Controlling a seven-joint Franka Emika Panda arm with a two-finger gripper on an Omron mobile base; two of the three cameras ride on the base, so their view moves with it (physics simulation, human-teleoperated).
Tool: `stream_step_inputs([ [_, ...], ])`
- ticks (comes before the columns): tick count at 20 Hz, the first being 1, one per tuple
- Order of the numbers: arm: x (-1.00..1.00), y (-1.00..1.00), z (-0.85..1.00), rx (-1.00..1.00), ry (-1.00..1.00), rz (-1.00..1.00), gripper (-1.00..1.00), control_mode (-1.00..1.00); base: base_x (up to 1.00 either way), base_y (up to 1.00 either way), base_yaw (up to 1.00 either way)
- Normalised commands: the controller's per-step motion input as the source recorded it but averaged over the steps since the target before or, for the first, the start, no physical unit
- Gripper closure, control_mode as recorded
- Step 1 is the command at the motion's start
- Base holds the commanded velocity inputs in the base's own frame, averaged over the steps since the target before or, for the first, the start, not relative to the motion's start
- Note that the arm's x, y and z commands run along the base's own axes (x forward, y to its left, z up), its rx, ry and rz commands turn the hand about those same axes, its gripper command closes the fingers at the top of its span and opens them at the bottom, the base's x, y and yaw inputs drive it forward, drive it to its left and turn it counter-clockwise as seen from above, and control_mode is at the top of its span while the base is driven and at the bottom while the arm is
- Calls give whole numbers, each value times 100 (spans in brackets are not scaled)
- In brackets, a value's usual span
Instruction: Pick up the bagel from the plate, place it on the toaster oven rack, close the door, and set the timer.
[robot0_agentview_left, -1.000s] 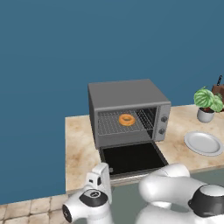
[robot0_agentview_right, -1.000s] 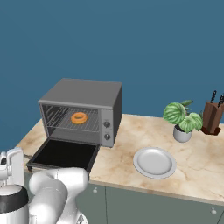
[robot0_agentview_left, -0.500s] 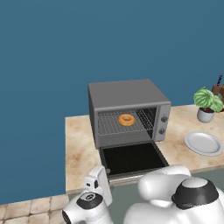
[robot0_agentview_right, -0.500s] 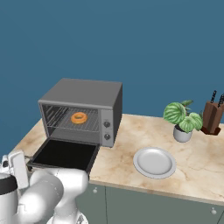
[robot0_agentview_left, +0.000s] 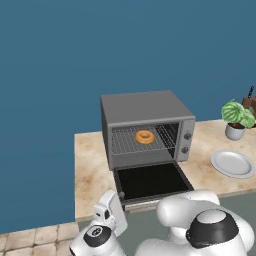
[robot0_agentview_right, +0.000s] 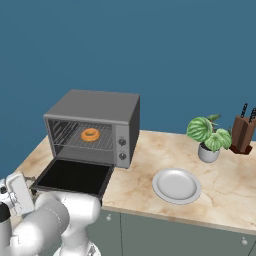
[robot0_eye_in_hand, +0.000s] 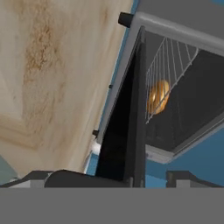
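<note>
The bagel lies on the wire rack inside the grey toaster oven. The oven's door hangs open, flat over the counter's front. The white plate to the right is bare. My gripper is open, low in front of the door. In the hand view the door appears edge-on between my fingertips, with the rack and the bagel beyond. Nothing is held.
A potted plant and a knife block stand at the back right of the marble counter. Two knobs sit on the oven's right panel. My white arm bulks low in front of the counter edge.
My hand has sunk a little lower in front of the open door's edge. Oven, bagel and plate have not moved.
</note>
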Motion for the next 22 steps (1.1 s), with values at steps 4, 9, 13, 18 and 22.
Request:
stream_step_inputs([
  [4, 49, -1, 68, 0, -16, 0, -100, -100, 0, 0, 0],
  [9, 60, -9, 85, 0, -16, 0, -100, -100, 0, 0, 0],
  [13, 70, -17, 100, 0, -12, 0, -100, -100, 0, 0, 0],
  [18, 67, -25, 100, 0, -3, 3, -100, -100, 0, 0, 0],
  [22, 64, -30, 94, 0, 0, 11, -100, -100, 0, 0, 0],
])
